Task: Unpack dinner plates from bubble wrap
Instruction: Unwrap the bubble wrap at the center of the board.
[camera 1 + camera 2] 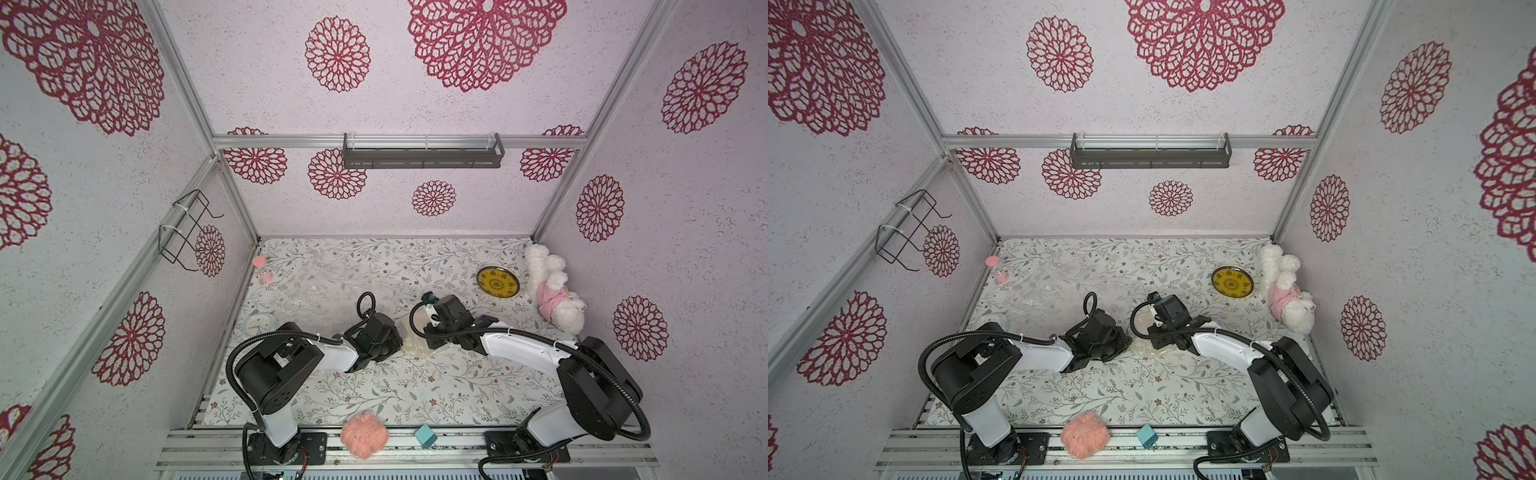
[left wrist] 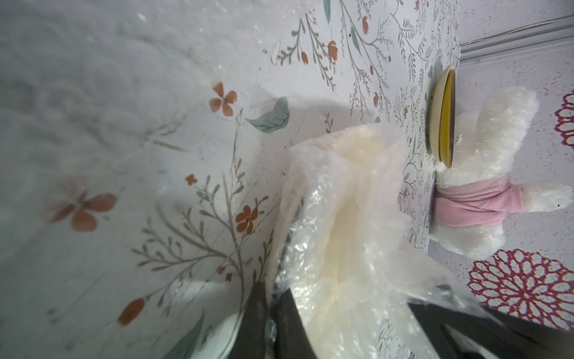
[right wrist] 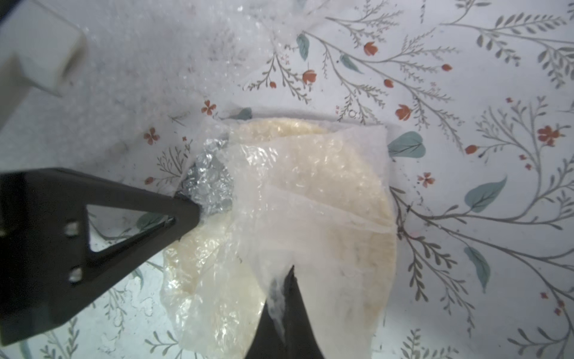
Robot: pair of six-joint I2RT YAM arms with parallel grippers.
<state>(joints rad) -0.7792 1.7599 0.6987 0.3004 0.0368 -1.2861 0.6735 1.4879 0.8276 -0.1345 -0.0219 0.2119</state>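
Looking down in both top views, we found the wrapped plate (image 1: 415,343) (image 1: 1144,348) lying in the middle of the desk (image 1: 415,395) between the two arm heads. These hid most of it and hid both sets of jaws. The yellow plate (image 1: 497,282) lay bare near the plush toy (image 1: 552,291), and a loose sheet (image 1: 307,291) of film lay spread toward the far left. We judged the danger plain: with both arms on one parcel, pulls in opposite ways might tear the film rather than open it. They might also lift the plate with the film and let it drop back on the desk. In the left wrist view, the left jaws stood all but together, a fold of the bubble wrap (image 2: 326,289) pinched between their dark tips at the parcel's edge. Whether the plate's rim was caught too, we could not tell. In the right wrist view, the right jaws were closed on a ridge of film drawn up over the plate's face (image 3: 326,192), and a dark tip of the left jaws pressed into crumpled wrap at the opposite edge. We reckoned so thin a pinch could slip off the glossy film under a hard tug, leaving the plate covered.
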